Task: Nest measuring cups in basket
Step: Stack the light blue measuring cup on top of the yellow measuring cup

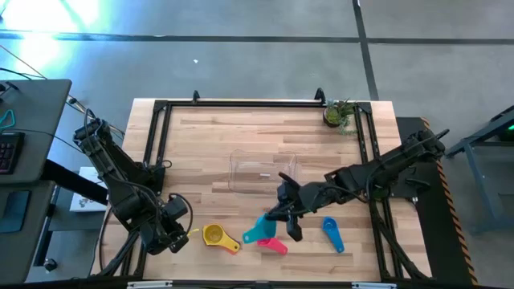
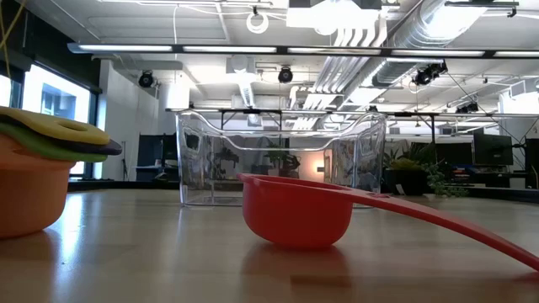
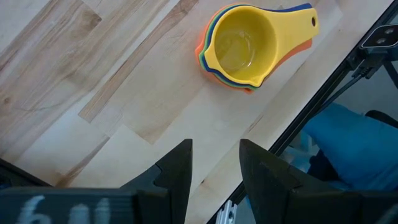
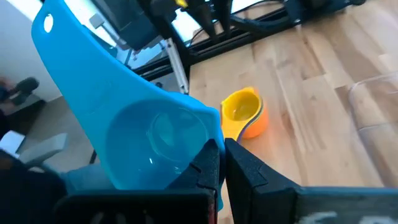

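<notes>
A teal measuring cup (image 4: 149, 134) hangs tilted in my right gripper (image 4: 219, 163), which is shut on it above the table's near middle (image 1: 283, 218). Just beneath it a coral cup (image 2: 296, 217) rests on its bowl on the table. A blue cup (image 1: 332, 234) lies to the right. A nested stack of cups with a yellow one on top (image 3: 242, 46) stands to the left, close to my left gripper (image 3: 214, 168), which hangs open above bare wood near the front left. The clear basket (image 1: 263, 172) stands at the table's middle. My right gripper pinches the teal cup's bowl wall at the rim (image 4: 211, 127), on the side opposite the handle, one finger inside the bowl and one outside. The fingers come from the table's right, slanting down. The cup is lifted clear and tipped, its handle (image 4: 53, 37) pointing away from the fingers.
A small potted plant (image 1: 339, 114) stands at the far right corner. A black frame (image 1: 241, 103) runs along the table's far and side edges. Bare wood lies between the basket and the cups along the near edge.
</notes>
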